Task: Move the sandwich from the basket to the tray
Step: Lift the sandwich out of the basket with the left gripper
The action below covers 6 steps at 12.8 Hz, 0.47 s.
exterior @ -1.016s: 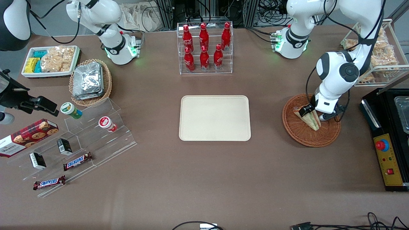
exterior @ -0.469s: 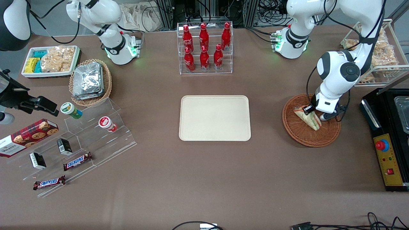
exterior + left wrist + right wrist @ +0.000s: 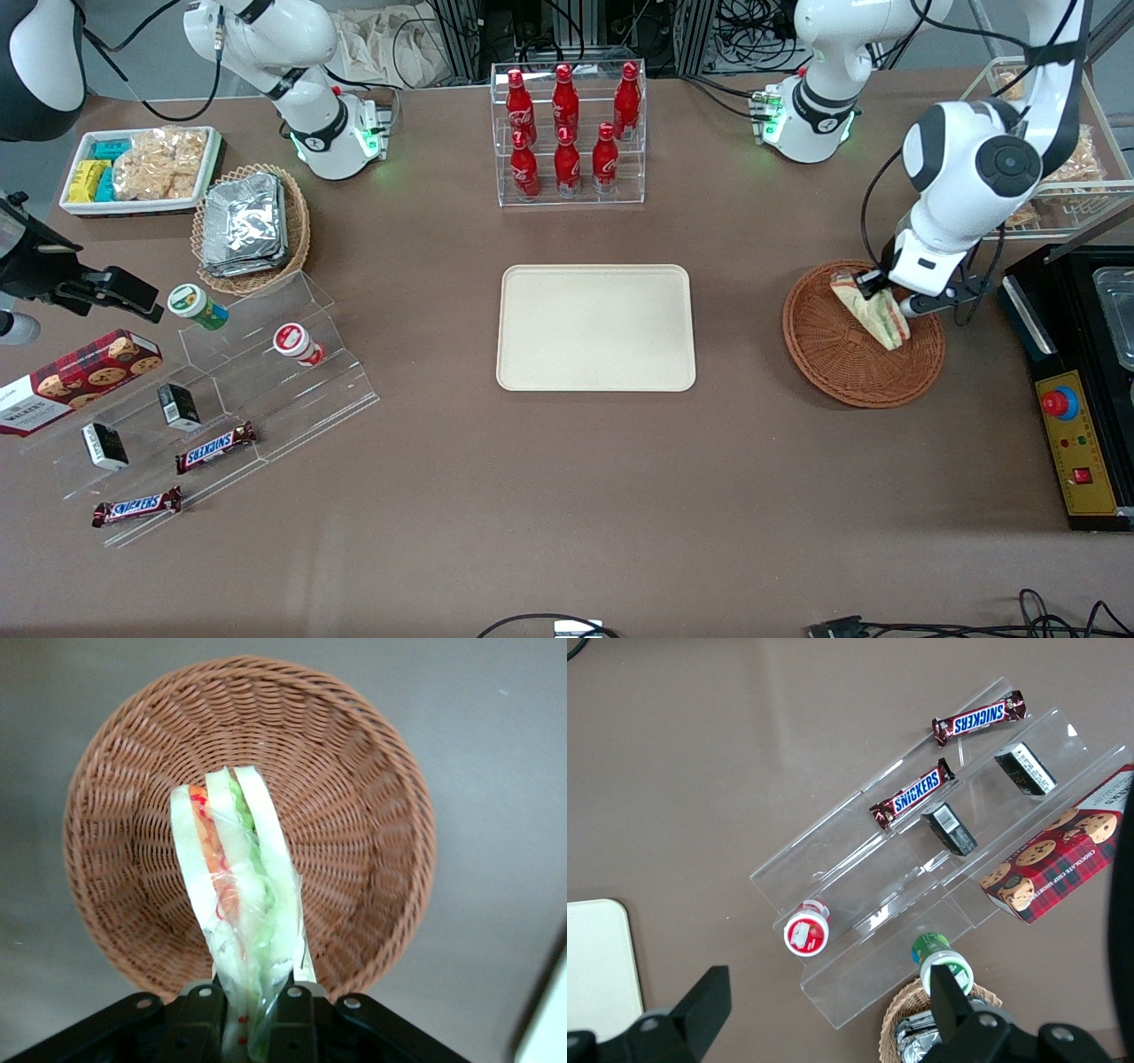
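My left gripper (image 3: 888,299) is shut on the sandwich (image 3: 873,315), a plastic-wrapped white-bread wedge with green, orange and red filling. It holds the sandwich lifted a little above the round brown wicker basket (image 3: 833,354) at the working arm's end of the table. In the left wrist view the sandwich (image 3: 235,895) hangs between the fingers (image 3: 199,1014) over the empty basket (image 3: 354,815). The cream-beige tray (image 3: 595,327) lies bare in the table's middle, well apart from the gripper, toward the parked arm.
A clear rack of red bottles (image 3: 567,124) stands farther from the camera than the tray. A black control box (image 3: 1076,443) and a wire rack of snack bags (image 3: 1063,159) flank the basket. A tan basket of foil packets (image 3: 248,226) and clear shelves (image 3: 221,390) lie toward the parked arm's end.
The gripper has risen out of the basket with the sandwich held in it and shifted slightly toward the working arm's end. The sandwich no longer rests on the basket floor.
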Tool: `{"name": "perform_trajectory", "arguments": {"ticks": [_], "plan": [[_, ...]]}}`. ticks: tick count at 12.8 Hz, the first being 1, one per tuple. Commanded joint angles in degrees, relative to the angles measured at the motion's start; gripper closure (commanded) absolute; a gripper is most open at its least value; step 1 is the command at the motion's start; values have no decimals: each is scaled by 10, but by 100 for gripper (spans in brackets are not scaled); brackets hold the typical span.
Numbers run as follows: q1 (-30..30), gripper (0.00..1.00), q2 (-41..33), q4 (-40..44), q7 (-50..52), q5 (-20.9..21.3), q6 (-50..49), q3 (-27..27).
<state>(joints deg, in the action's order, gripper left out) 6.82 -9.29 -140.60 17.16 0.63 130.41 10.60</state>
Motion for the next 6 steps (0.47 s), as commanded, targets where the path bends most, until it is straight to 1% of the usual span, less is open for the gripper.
{"name": "perform_trajectory", "arguments": {"ticks": [1, 3, 6], "plan": [[-10, 95, -23, 42, -40, -9, -66, 29], [-49, 95, -22, 74, -46, -12, -101, 31], [-106, 95, -21, 109, -76, -34, -127, 31]]}}
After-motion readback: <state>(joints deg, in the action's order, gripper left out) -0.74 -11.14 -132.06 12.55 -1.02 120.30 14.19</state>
